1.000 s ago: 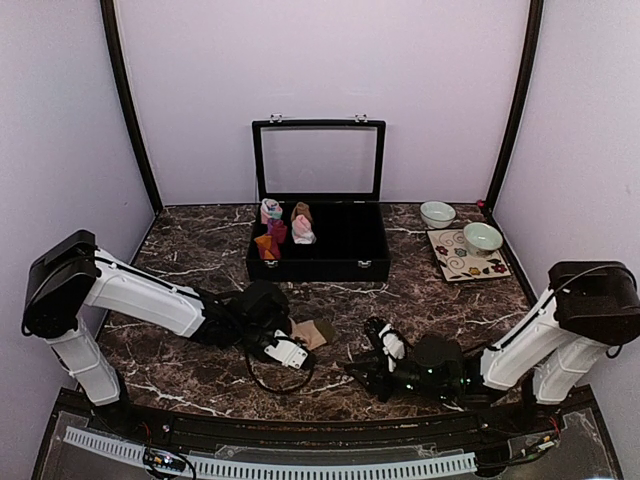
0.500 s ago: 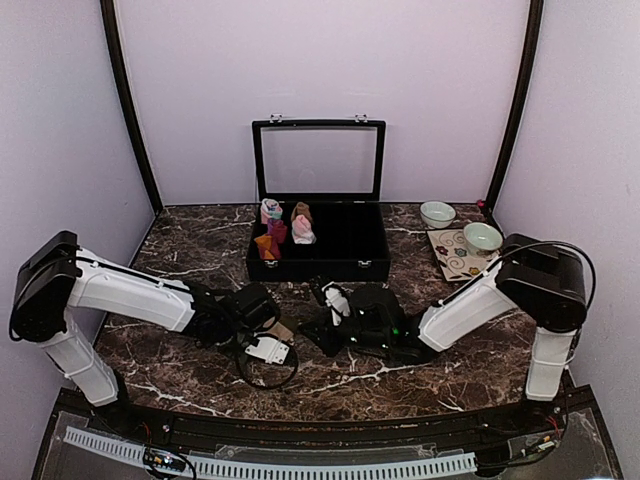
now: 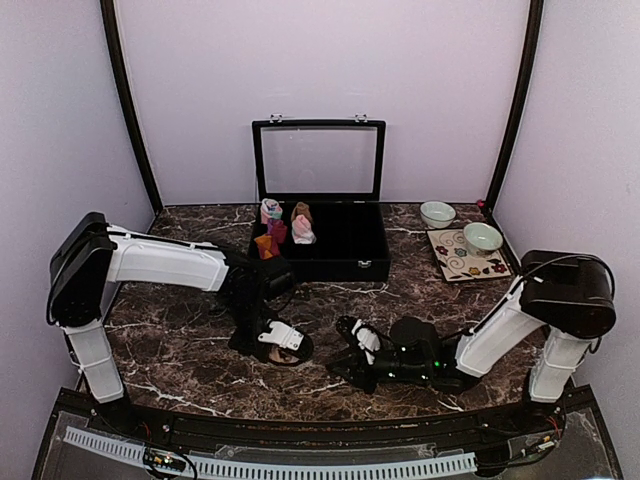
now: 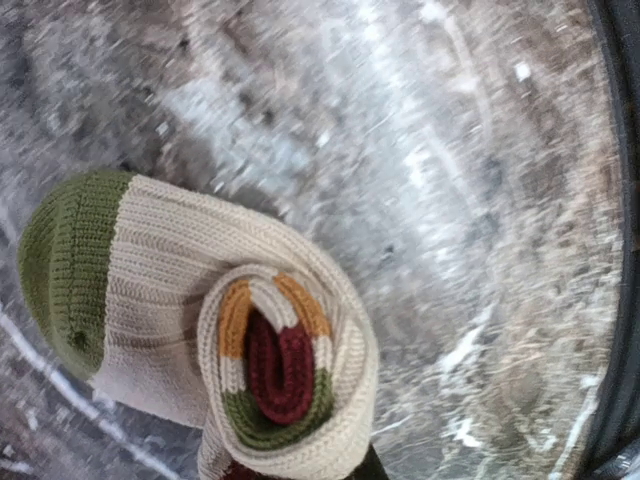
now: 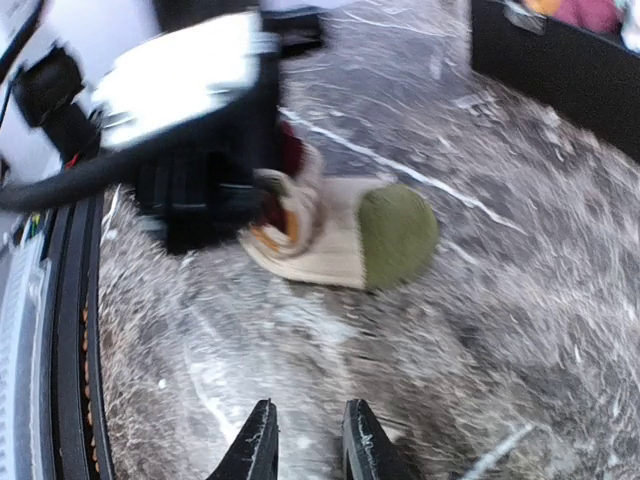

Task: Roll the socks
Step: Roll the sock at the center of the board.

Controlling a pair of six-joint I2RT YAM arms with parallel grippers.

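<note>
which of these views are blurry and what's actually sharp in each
Left wrist view: the striped sock is crisp, while the marble table behind it smears into streaks. Right wrist view: blurred throughout, worst on the left gripper; the right gripper at the bottom edge is clearest. Top external view: sharp and evenly lit, no strong glare.
</note>
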